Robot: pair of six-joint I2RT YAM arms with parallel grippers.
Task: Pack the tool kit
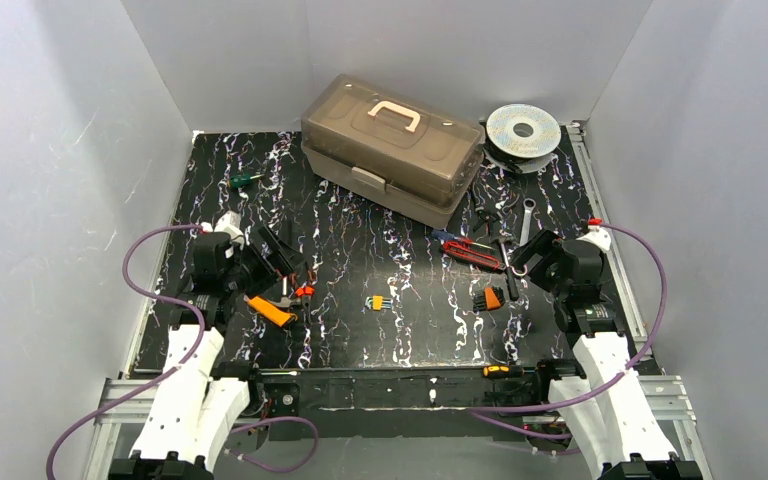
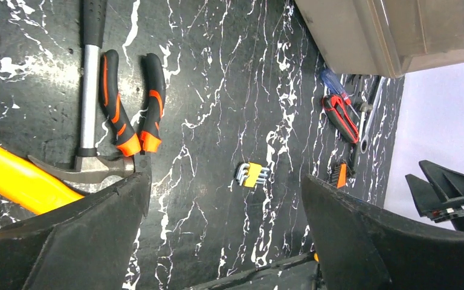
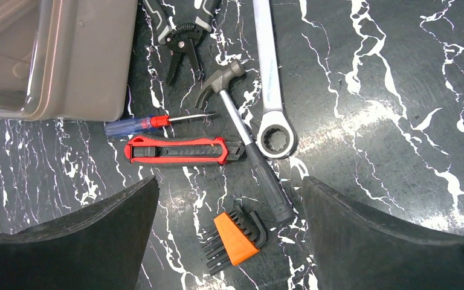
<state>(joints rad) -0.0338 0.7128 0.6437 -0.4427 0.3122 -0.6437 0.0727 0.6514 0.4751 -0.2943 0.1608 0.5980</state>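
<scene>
Looking down from above, I see the large taupe plastic toolbox (image 1: 400, 165) sitting shut at the far middle of the black white-veined marble tabletop (image 1: 420, 275). Its smoky translucent lid (image 1: 345, 110) is down and the cream handle (image 1: 395, 113) lies flat on top. A round silver wire spool (image 1: 523, 130) rests just beside its right end, and a small green-handled screwdriver (image 1: 245, 180) lies apart to the box's left. The left gripper (image 1: 288, 262) hangs over a cluster of tools at the near left, the right gripper (image 1: 522, 256) over another cluster on the right. From the left wrist, the black fingers (image 2: 66, 241) are spread wide with nothing between them. Beyond them lie a silver-shafted claw hammer (image 2: 87, 90), black-and-orange-handled pliers (image 2: 113, 99) just beside it, a bright yellow-orange handle (image 2: 18, 178) partly hidden behind one finger, and a small yellow hex key set (image 2: 252, 174) alone further off. From the right wrist, that arm's fingers (image 3: 386, 241) also stand wide apart and empty. Ahead, near the box's corner, lie black wire strippers (image 3: 181, 36), a long silver ring spanner (image 3: 267, 72) and a small black-gripped hammer (image 3: 248, 145). There is also a blue-handled screwdriver (image 3: 136, 126), with a red-and-black utility knife (image 3: 178, 150) just below it, and an orange hex key holder (image 3: 232, 238) lies nearest the fingers.
</scene>
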